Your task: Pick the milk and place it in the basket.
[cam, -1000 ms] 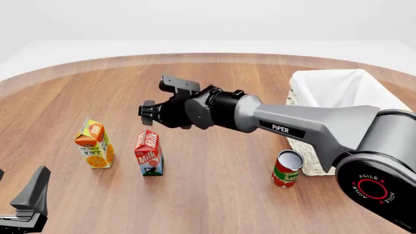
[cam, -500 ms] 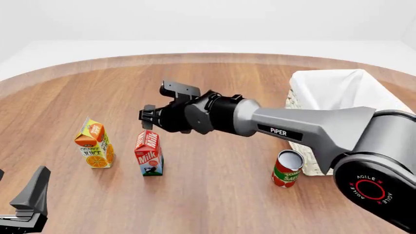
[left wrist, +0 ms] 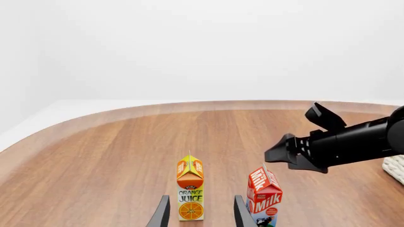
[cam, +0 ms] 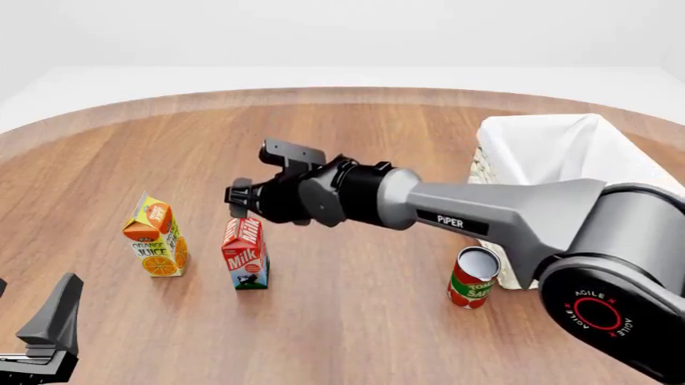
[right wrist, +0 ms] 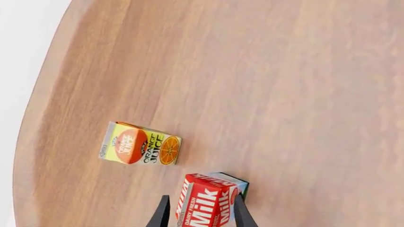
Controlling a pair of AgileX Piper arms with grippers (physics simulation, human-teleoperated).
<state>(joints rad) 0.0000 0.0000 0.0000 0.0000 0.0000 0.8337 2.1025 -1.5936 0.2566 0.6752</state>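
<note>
Two cartons, one can and one basket sit on the round wooden table: a single milk carton, one orange juice carton, one red tomato sauce can and one white wicker basket with cloth lining. The milk carton stands upright left of the table's middle, its long axis vertical and gable ridge up, the "Milk" face turned toward the arms' side. The juice carton stands just beside it on the left, apart from it; the can stands well to the right, against the basket's near corner. The right gripper hangs above and just behind the milk, jaws spread apart and empty; in the right wrist view its fingertips frame the carton's red top without touching. The left gripper sits low at the near left edge, jaws parted and holding nothing. Bare wood lies open between the milk and the basket, and behind the cartons toward the far rim.
</note>
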